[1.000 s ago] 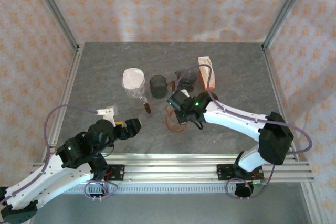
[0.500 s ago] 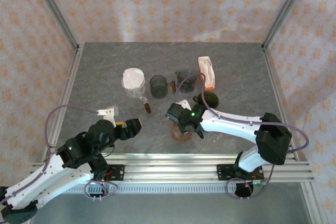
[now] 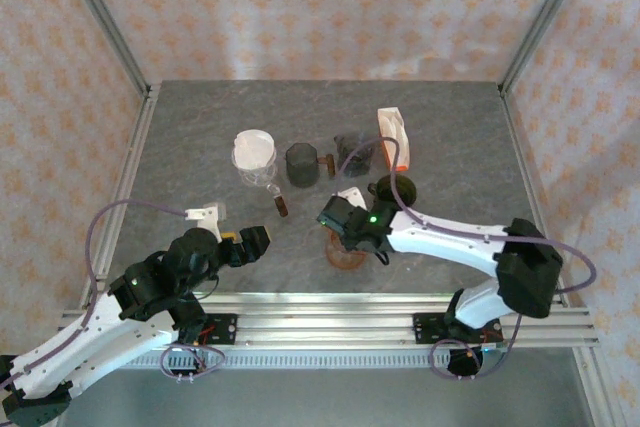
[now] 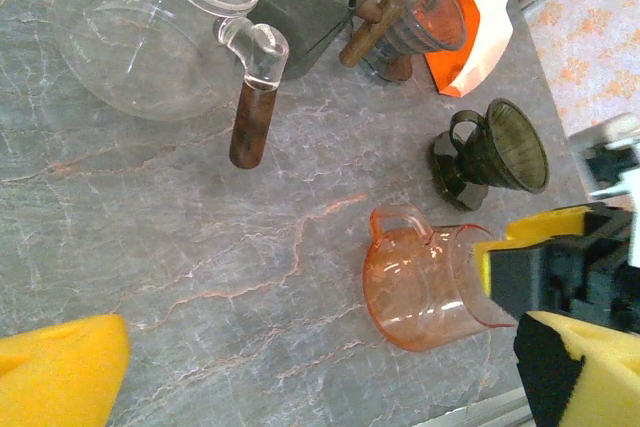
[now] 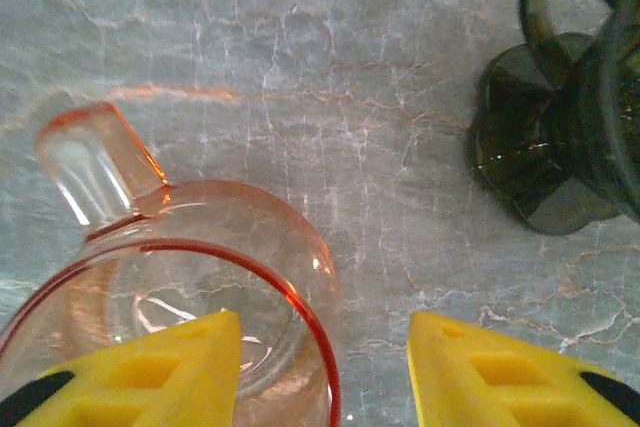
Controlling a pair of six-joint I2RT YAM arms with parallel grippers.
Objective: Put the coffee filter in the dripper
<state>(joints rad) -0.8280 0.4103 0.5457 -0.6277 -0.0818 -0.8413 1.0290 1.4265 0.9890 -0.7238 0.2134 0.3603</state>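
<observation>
An orange see-through dripper stands on the grey table near the front edge; it is also in the left wrist view. My right gripper is open over it, one yellow finger inside the cup, the other outside, the rim passing between them untouched. A white paper filter sits on top of the clear glass carafe at the back left. My left gripper hovers open to the left of the dripper, nothing between its fingers.
A dark green dripper stands just right of the orange one. Behind are a dark cup, a wood-handled holder, a second dark holder and an orange-and-white coffee bag. Metal rails edge the table.
My right gripper moved toward the near edge, and the orange dripper came with it. The dark green dripper, partly hidden under the arm before, is now more in view. The left arm stayed still.
</observation>
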